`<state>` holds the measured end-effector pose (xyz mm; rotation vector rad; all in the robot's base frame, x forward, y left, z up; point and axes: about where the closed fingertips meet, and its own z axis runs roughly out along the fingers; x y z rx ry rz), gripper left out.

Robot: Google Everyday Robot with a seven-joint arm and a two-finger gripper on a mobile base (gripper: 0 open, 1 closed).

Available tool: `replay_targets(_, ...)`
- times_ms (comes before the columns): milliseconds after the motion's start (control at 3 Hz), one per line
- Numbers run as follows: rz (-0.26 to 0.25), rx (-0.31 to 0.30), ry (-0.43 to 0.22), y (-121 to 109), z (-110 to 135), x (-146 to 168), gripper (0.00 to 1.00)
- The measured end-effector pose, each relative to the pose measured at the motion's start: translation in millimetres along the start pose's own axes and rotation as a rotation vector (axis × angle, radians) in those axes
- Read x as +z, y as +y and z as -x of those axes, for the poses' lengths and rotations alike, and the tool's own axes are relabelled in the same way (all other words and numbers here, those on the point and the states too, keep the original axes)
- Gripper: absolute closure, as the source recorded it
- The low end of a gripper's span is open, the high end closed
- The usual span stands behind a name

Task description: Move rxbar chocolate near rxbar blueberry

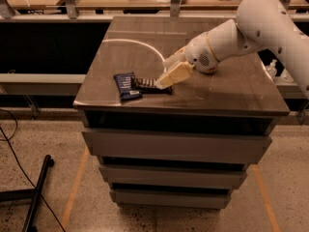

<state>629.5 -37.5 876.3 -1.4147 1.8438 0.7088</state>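
The cream two-finger gripper [164, 80] had let go of the right end of the narrow black-wrapped rxbar chocolate [146, 84], which lay just beside the flat navy-blue rxbar blueberry [126, 86].

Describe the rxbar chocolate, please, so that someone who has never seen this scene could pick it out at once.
Look at the top of the drawer cabinet, near its front left corner, where two snack bars lie side by side. The rxbar chocolate is the right-hand one, with the gripper at its right end. It is narrower and black-wrapped, unlike the wider navy rxbar blueberry.
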Motion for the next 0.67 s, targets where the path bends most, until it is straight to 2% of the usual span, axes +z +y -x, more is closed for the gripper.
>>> replay_targets(333,0.003,-0.001,0.001,0.2,1.2,1.9,0.0)
replay_targets(667,0.003,-0.001,0.001,0.3,1.2,2.0,0.0)
